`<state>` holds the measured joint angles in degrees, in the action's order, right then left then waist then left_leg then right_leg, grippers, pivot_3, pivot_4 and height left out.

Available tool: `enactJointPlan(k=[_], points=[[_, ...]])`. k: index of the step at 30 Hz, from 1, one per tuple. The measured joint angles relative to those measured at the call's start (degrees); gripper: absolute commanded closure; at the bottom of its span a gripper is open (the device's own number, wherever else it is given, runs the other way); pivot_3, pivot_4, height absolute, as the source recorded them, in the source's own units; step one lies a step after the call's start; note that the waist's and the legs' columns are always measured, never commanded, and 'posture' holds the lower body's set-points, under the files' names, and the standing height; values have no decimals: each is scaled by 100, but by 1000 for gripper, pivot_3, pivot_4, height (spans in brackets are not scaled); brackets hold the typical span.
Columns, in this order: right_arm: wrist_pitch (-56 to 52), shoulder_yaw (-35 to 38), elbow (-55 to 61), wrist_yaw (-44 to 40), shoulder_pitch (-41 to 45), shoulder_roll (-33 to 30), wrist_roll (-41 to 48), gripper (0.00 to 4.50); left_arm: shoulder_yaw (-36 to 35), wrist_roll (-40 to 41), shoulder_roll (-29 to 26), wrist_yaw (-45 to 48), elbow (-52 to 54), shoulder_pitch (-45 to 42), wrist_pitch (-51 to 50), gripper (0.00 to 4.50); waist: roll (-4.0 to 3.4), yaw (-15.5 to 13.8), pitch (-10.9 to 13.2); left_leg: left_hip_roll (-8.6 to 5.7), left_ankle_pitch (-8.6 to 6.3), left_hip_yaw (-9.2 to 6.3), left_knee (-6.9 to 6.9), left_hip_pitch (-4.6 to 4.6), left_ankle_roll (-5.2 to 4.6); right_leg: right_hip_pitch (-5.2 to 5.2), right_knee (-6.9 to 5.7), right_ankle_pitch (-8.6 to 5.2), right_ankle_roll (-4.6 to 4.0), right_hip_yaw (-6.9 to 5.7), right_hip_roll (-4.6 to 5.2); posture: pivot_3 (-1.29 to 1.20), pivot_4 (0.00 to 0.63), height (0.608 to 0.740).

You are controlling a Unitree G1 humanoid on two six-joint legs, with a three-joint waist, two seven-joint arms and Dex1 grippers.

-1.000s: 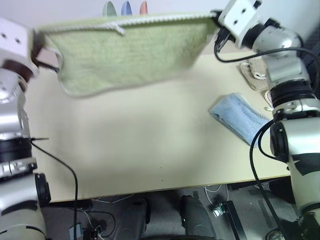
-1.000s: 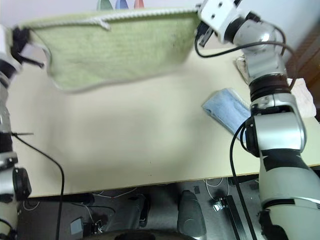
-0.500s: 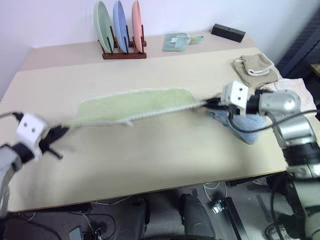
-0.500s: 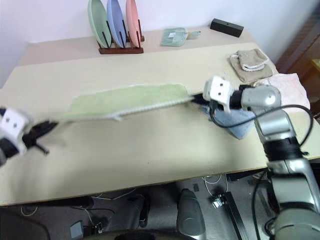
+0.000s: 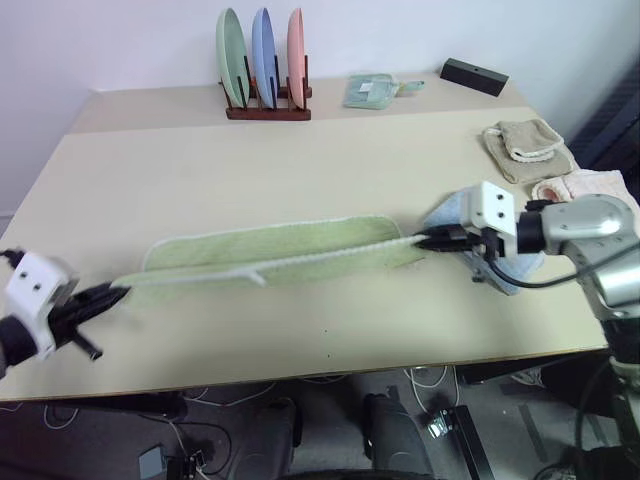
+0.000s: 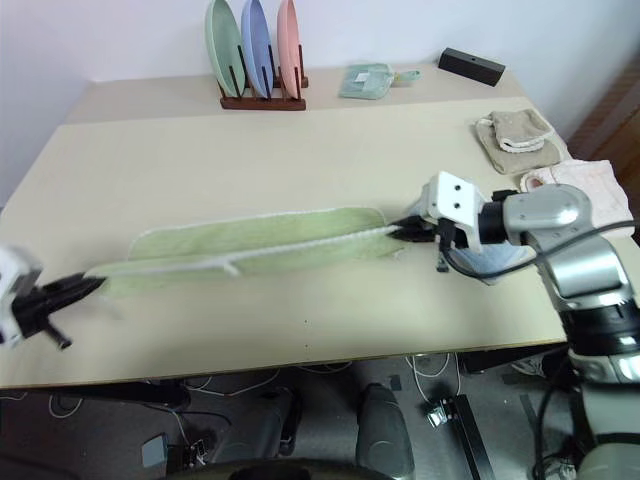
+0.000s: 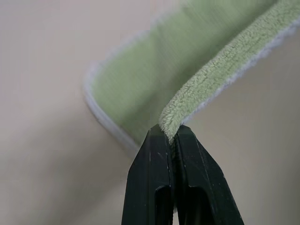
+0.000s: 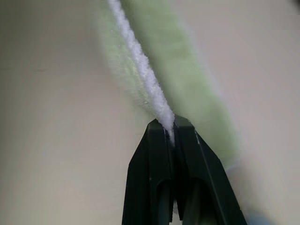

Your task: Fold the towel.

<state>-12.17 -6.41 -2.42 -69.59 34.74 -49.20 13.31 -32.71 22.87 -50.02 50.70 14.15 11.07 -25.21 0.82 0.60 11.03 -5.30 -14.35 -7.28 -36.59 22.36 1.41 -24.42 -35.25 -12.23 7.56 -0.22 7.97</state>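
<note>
Progress: towel point(image 5: 270, 255) lies doubled lengthwise near the front edge of the desk point(image 5: 300, 170); first fold looks made, judging by the two layers. Top layer is not yet let go.
Left claw point(image 5: 112, 293): clamped on the towel's end, near the front left corner of the desk.
Right claw point(image 5: 425, 240): clamped on the white-edged corner at the other end, toward the right edge.
Left to do: release both corners, then likely a fold across the short way, end to end; the strip is long and narrow.
Count, towels: one green; one blue point(image 5: 500, 262) under the right arm; one beige point(image 5: 527, 150) and one pink point(image 5: 585, 185) at the right edge.
Count, plates: three point(image 5: 263, 58) in one rack at the back edge.
Count, other: one small green dustpan point(image 5: 372, 90), one black box point(image 5: 473, 76), both at the back edge.
</note>
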Motion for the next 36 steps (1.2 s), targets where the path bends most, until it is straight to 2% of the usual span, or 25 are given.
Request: enactJointPlan(k=[4, 8, 15, 16, 19, 23, 24, 30, 33, 34, 35, 36], points=[[658, -349, -1260, 409, 522, 573, -658, 4460, 682, -356, 7, -248, -887, -1009, 265, 4500, 1, 24, 1, 7, -3, 3, 0, 3, 10, -11, -1, 8, 1, 2, -17, 0, 150, 737], [1255, -573, -2392, 653, 927, 999, -1110, 4460, 1246, -666, 83, -304, -1705, -1663, 619, 4500, 0, 47, 1, 9, -7, 3, 5, 5, 19, -22, -7, 14, -2, 4, -27, 0, 150, 737], [2015, -627, -3723, 1038, 1396, 1480, -1516, 4460, 1736, -951, 199, -338, -2611, -2108, 1012, 4500, -1, 67, 1, 11, -5, 3, 7, 4, 23, -27, -10, 16, -5, 6, -32, 0, 150, 737], [2058, -627, -3827, 1069, 1443, 1516, -1539, 4491, 1743, -962, 209, -345, -2679, -2118, 1035, 4210, -1, 64, 1, 11, -5, 3, 7, 4, 23, -27, -10, 16, -5, 7, -32, 0, 150, 737], [2131, -625, -4033, 1146, 1551, 1545, -1603, 3537, 1737, -928, 287, -407, -2781, -2149, 1002, 3036, -1, 60, 1, 11, -5, 3, 7, 4, 23, -26, -11, 16, -5, 7, -31, 0, 150, 737], [2228, -559, -4121, 1577, 1586, 1547, -1705, 1669, 1559, -864, 392, -735, -2831, -2137, 984, 1086, -1, 57, 1, 11, -5, 0, 7, 4, 24, -27, -13, 16, -5, 7, -32, 0, 150, 737], [2274, -516, -4120, 1707, 1586, 1543, -1719, 1628, 1491, -866, 399, -853, -2831, -2123, 1002, 577, -1, 57, 1, 11, -4, 0, 7, 4, 24, -27, -13, 16, -5, 7, -32, 0, 150, 737], [2011, -55, -3270, 2152, 1245, 1194, -1649, 1628, 788, -706, 694, -1639, -2731, -2026, 1045, 577, -1, 47, 1, 12, -5, 0, 8, 4, 25, -29, -15, 16, -5, 10, -31, 0, 150, 737], [914, 389, -1860, 1850, 455, 1062, -937, 826, 508, -453, 860, -1731, -2215, -1751, 951, 525, 0, 20, 1, 23, -6, -5, 8, 5, 23, -25, -10, 16, -5, 9, -30, 0, 150, 737], [403, 542, -1349, 1767, 133, 1043, -600, 322, 442, -392, 897, -1767, -2046, -1651, 918, 525, 0, 15, 1, 22, -6, -5, 8, 6, 23, -25, -9, 16, -5, 9, -29, 0, 150, 737], [25, 643, -972, 1731, -102, 1041, -343, 89, 398, -351, 916, -1805, -1944, -1576, 899, 525, 0, 17, 1, 22, -6, -5, 5, 5, 23, -24, -12, 16, -5, 10, -30, 0, 150, 737], [-539, 809, -425, 1745, -431, 1047, 16, 89, 364, -325, 944, -1861, -1782, -1517, 830, 525, -1, 11, 1, 23, -6, -8, 5, 6, 23, -23, -14, 16, -5, 10, -30, 0, 150, 737]])
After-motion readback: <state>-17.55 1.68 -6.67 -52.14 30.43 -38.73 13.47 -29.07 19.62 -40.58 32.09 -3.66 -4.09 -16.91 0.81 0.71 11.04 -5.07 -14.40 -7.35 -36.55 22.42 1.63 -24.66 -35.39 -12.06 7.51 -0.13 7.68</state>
